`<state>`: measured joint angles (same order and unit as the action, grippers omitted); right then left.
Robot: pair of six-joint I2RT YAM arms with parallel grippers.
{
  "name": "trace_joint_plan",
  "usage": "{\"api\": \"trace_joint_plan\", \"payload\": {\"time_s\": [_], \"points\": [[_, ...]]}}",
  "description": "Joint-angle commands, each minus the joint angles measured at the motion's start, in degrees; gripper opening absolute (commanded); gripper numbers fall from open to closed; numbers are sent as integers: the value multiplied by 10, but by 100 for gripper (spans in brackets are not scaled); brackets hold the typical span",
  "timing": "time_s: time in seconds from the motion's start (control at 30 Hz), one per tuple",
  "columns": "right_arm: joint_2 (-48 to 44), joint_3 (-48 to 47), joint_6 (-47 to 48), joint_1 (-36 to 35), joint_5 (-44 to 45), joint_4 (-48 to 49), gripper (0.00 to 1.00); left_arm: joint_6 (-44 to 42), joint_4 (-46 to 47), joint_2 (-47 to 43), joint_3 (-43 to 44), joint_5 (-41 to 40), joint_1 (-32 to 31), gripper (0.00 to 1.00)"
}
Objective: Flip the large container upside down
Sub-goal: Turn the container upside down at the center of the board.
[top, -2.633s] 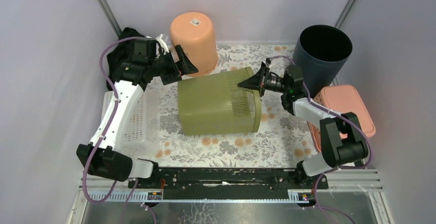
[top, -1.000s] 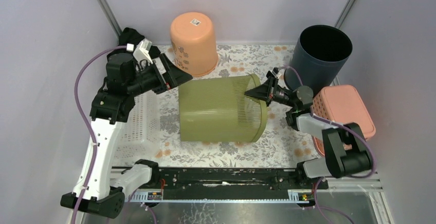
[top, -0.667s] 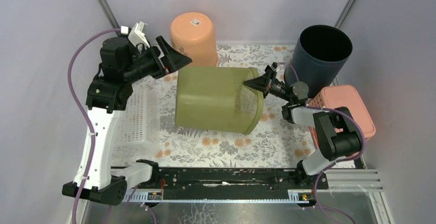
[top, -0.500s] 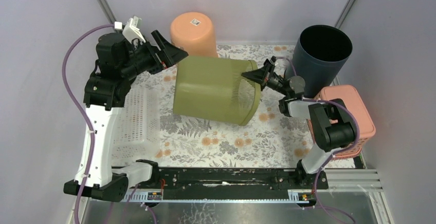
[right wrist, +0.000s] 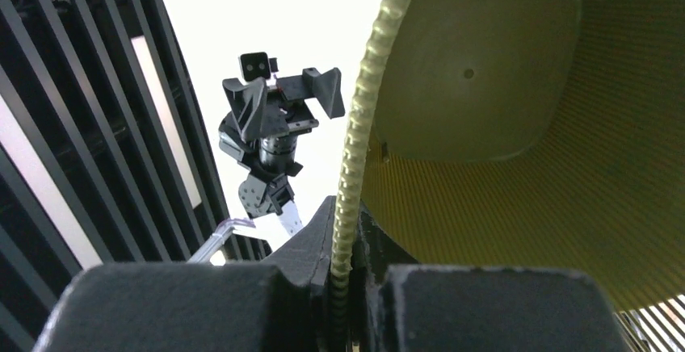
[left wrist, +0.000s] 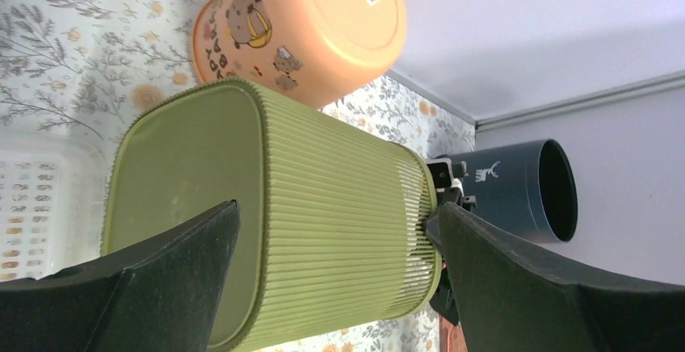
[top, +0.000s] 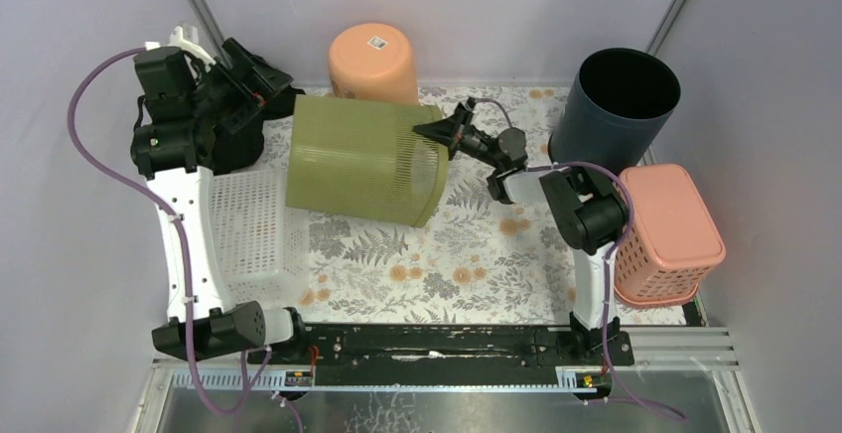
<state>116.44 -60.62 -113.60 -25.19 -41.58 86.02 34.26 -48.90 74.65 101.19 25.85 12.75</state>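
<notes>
The large container point(top: 362, 160) is an olive-green ribbed bin, turned on its side with its closed base to the left and its open mouth to the right. It appears lifted off the floral mat point(top: 447, 254). My right gripper point(top: 429, 131) is shut on the bin's rim point(right wrist: 355, 166), one finger inside the mouth and one outside. My left gripper point(top: 260, 77) stands open, high at the back left and apart from the bin. In the left wrist view the left gripper point(left wrist: 331, 215) frames the container point(left wrist: 323, 271) far below without touching it.
An upturned orange bucket point(top: 372, 66) stands just behind the bin. A dark blue bin point(top: 616, 105) stands upright at the back right, with a pink basket point(top: 670, 229) upside down in front of it. A white slotted basket point(top: 248, 224) lies at the left.
The right gripper has carried the green bin leftward and back. The left arm has risen and drawn back to the left, still open.
</notes>
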Motion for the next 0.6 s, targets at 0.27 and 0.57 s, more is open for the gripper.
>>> {"api": "trace_joint_plan", "payload": {"time_s": [0.27,0.57], "points": [[101,-179,-15,-81,100,123,0,6,46,-28,-75,44,120,100],[175,-294,-29,-122,137,124,0,19,76,-21,-100,66,143,100]]}}
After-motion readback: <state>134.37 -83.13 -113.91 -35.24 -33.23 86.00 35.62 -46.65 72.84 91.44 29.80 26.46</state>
